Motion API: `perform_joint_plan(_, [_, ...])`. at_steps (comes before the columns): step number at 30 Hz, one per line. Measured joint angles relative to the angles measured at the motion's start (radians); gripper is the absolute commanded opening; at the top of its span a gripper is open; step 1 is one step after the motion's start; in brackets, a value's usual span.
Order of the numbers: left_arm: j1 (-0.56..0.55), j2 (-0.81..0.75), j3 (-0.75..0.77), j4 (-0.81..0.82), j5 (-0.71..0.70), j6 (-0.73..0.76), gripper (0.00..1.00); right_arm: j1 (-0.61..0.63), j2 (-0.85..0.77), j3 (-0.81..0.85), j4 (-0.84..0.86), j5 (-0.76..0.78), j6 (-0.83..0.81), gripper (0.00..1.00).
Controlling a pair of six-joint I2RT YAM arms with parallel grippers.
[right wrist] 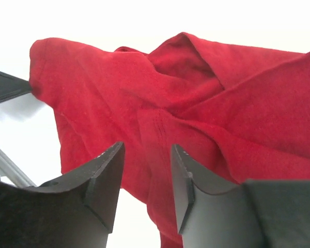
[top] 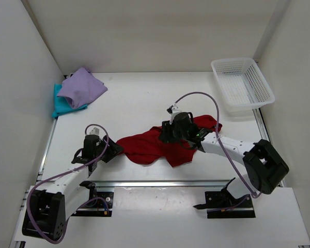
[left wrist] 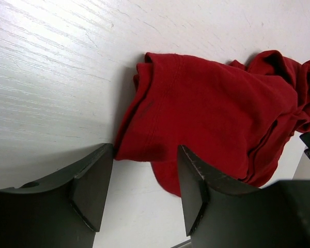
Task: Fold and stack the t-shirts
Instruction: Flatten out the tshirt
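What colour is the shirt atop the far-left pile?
The shirt is light purple, seen best in the top external view.

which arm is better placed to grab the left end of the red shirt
Left. Its open left gripper sits right at the left hem of the red shirt, and that edge lines up with the gap between its fingers. The right gripper, also open, is over the bunched middle, away from that end.

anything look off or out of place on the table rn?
Mainly the dark red t-shirt: it lies crumpled in a twisted heap in the middle, one end by the left tool, the other beyond the right tool, both open. The lavender t-shirt sits skewed atop the teal t-shirt, far left. No spills or damage visible.
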Motion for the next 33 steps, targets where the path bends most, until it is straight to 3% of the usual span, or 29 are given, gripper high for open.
perform_joint_plan(4, [0.001, -0.009, -0.005, -0.002, -0.003, 0.006, 0.63, 0.010, 0.035, 0.034, -0.043, 0.040, -0.018, 0.33])
perform_joint_plan(8, [0.001, -0.014, -0.006, -0.011, -0.010, 0.017, 0.53, 0.027, 0.075, 0.048, -0.084, 0.093, -0.042, 0.29])
perform_joint_plan(18, [-0.008, -0.014, -0.014, -0.003, -0.023, 0.032, 0.51, 0.169, 0.206, 0.204, -0.147, 0.250, -0.127, 0.34])
perform_joint_plan(25, [-0.019, -0.016, -0.021, 0.010, -0.024, 0.032, 0.49, 0.186, 0.273, 0.240, -0.194, 0.394, -0.154, 0.34])
perform_joint_plan(33, [-0.027, -0.015, -0.024, 0.016, -0.024, 0.033, 0.49, 0.191, 0.304, 0.270, -0.202, 0.426, -0.161, 0.40])
